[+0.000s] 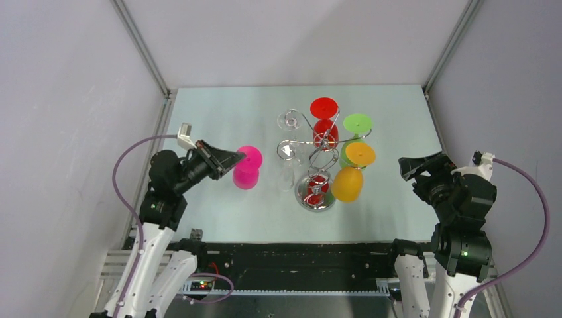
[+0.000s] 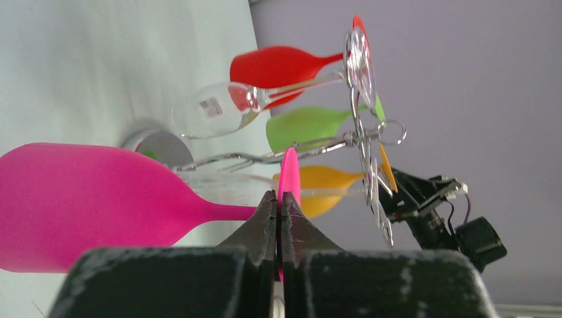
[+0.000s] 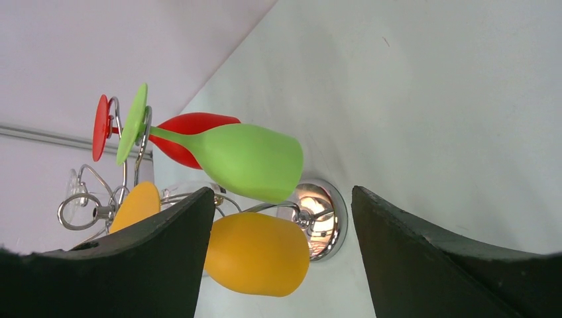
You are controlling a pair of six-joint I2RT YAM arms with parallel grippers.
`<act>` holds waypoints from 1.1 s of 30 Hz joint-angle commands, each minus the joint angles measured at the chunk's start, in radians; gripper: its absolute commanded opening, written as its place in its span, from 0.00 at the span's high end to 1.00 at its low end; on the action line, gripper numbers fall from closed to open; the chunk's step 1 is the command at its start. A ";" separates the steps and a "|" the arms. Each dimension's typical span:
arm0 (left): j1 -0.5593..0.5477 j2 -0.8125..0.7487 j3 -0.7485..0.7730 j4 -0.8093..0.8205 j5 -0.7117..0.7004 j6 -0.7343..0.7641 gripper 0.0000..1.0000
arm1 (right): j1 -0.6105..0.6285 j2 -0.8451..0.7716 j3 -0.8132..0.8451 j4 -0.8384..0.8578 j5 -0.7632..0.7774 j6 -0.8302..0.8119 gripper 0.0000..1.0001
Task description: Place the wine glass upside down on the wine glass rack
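Note:
My left gripper [image 1: 236, 159] is shut on the round foot of a pink wine glass [image 1: 246, 173], which it holds upside down left of the wine glass rack [image 1: 317, 199]. In the left wrist view the fingertips [image 2: 279, 197] pinch the thin pink foot edge-on, and the pink bowl [image 2: 86, 205] fills the left side. The chrome rack [image 2: 361, 132] is apart from the pink glass. My right gripper [image 1: 414, 165] hovers open to the right of the rack with nothing between its fingers [image 3: 283, 190], facing the mirrored base [image 3: 325, 222].
Red [image 1: 325, 129], green [image 1: 356, 126] and orange [image 1: 349, 182] glasses hang upside down on the rack's right side. Clear glasses [image 1: 289, 120] hang on its left side. Grey walls enclose the table on three sides.

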 commanded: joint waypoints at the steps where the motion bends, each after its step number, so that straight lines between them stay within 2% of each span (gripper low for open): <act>1: -0.043 -0.023 0.043 -0.061 0.044 0.027 1.00 | -0.005 0.004 0.035 -0.009 0.034 -0.023 0.20; 9: -0.063 -0.008 0.127 -0.061 0.152 0.076 1.00 | -0.005 0.025 0.035 0.011 0.052 -0.016 0.20; 16: -0.040 0.002 0.177 -0.063 0.071 0.166 1.00 | -0.005 0.075 0.085 0.087 -0.048 -0.036 0.18; 22: 0.026 0.119 0.382 -0.062 0.004 0.240 1.00 | -0.004 0.190 0.252 0.114 -0.125 -0.075 0.18; 26: 0.030 0.222 0.552 -0.049 -0.005 0.268 1.00 | 0.002 0.266 0.371 0.143 -0.249 -0.085 0.18; 29: 0.018 0.287 0.695 -0.032 -0.003 0.278 1.00 | 0.017 0.324 0.475 0.167 -0.374 -0.084 0.18; 33: -0.055 0.402 0.885 -0.023 0.010 0.275 1.00 | 0.069 0.389 0.576 0.208 -0.451 -0.059 0.18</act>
